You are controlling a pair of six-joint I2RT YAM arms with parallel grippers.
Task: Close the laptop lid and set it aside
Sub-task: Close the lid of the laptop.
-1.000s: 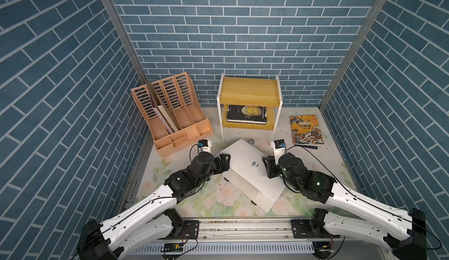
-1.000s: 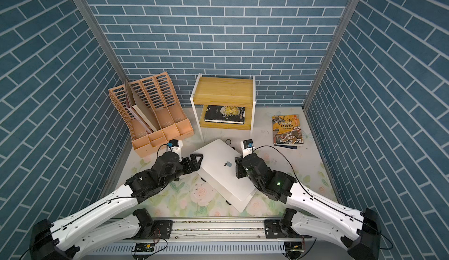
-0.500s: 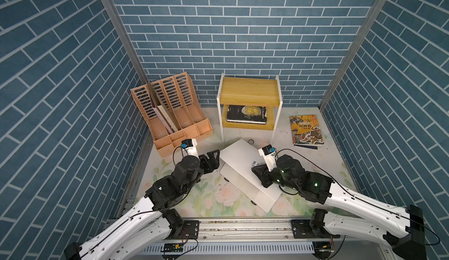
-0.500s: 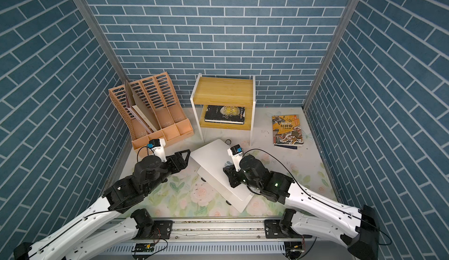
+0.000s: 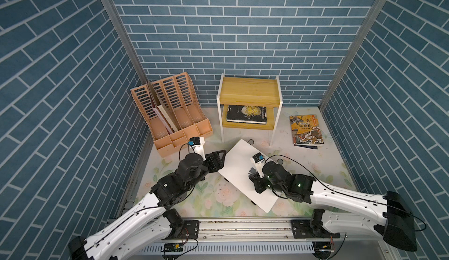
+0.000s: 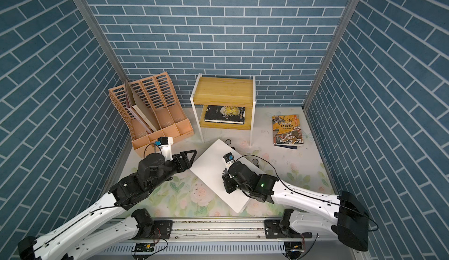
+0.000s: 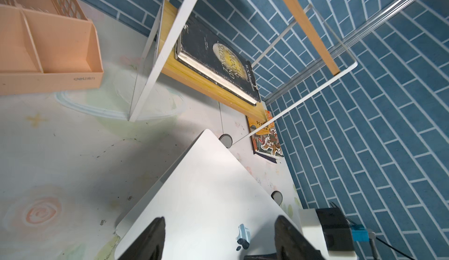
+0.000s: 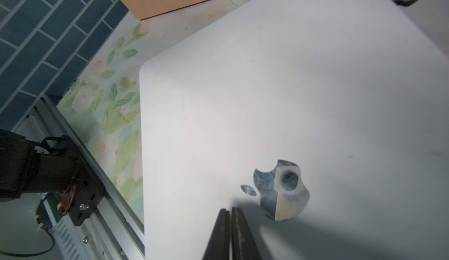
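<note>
The laptop [image 5: 239, 173] [image 6: 211, 173] lies on the floral table at a slant, with the laptop lid [image 7: 206, 185] [image 8: 267, 88] not quite shut and its apple logo [image 8: 279, 190] facing up. My right gripper [image 5: 254, 179] [image 6: 225, 179] [image 8: 229, 212] is shut, empty, and its tip rests on the lid beside the logo. My left gripper [image 5: 221, 160] [image 6: 192, 159] [image 7: 221, 237] is at the laptop's left edge. Its fingers [image 7: 155, 237] stand wide apart above the lid and grip nothing.
Behind the laptop stands a yellow two-level shelf [image 5: 249, 93] with a dark book [image 5: 246, 114] on its lower board. A peach file organiser [image 5: 175, 115] is at the back left. A colourful book [image 5: 306, 130] lies at the back right. Small dark rounded pieces [image 5: 250, 140] show at the laptop's far edge.
The lid, raised off the base half a second ago, is now lower but not quite shut. My right gripper moved onto the lid and shut. My left gripper drew back, then returned to the left edge.
</note>
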